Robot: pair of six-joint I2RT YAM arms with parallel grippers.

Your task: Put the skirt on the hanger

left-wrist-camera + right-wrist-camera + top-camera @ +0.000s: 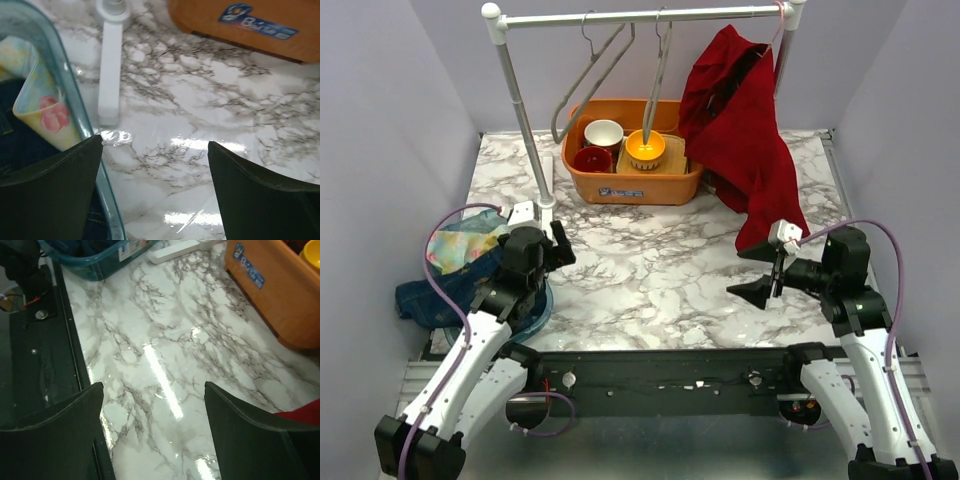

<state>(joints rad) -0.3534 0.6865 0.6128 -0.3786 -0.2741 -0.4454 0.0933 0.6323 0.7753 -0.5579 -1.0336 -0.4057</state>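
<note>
the red skirt [745, 130] looks draped on a hanger [779, 28] at the rail's [640, 16] right end. it's soft, light cloth, so i'd pinch a bunched waistband fold. left end effector [154, 142] and right end effector [734, 272] both gape wide, empty.

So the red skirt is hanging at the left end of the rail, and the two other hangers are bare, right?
Not the left end: the top view shows the red skirt hanging at the right end of the rail. The two other hangers are bare.
</note>
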